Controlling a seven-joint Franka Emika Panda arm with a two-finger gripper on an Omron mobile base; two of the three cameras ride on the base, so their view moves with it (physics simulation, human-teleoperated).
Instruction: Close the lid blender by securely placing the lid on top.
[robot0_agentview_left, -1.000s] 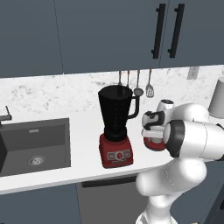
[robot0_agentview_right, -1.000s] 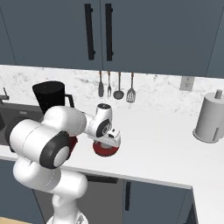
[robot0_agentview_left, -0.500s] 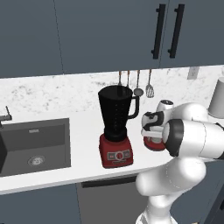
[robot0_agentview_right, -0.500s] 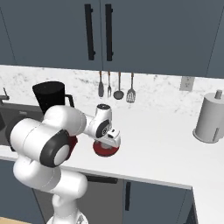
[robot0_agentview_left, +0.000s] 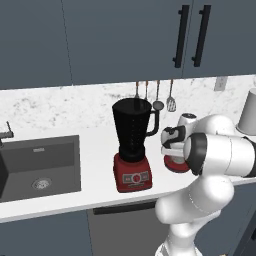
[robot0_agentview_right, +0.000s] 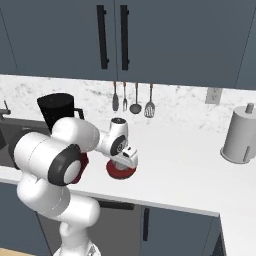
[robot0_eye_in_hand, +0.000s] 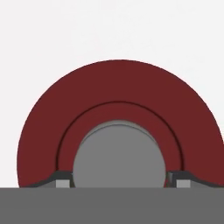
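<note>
From the hand camera I look straight down on the flat round red lid (robot0_eye_in_hand: 120, 127), with its grey round knob (robot0_eye_in_hand: 119, 155) sitting in the centre. My pincer (robot0_eye_in_hand: 119, 180) is down over that knob: one dark fingertip (robot0_eye_in_hand: 63, 180) shows just left of it and the other just right, both close against its sides. I cannot tell whether they press on it or only flank it, so I cannot say the pincer is gripping.

In the left base view the lid (robot0_agentview_left: 175, 164) lies flat on the white worktop (robot0_agentview_left: 95, 150), partly hidden behind my white arm (robot0_agentview_left: 220, 155), towards the worktop's front edge. The tall dark translucent jar blender on its boxy red base (robot0_agentview_left: 132, 150) stands just to the lid's left, apart from it, its mouth open at the top and its handle turned towards the lid.

In the right base view the lid (robot0_agentview_right: 120, 171) sits under my hand (robot0_agentview_right: 124, 150), near the front edge, with the blender jar (robot0_agentview_right: 56, 110) behind my arm's shoulder. A grey paper-towel roll (robot0_agentview_right: 240, 137) stands well apart near the worktop's right end.
</note>
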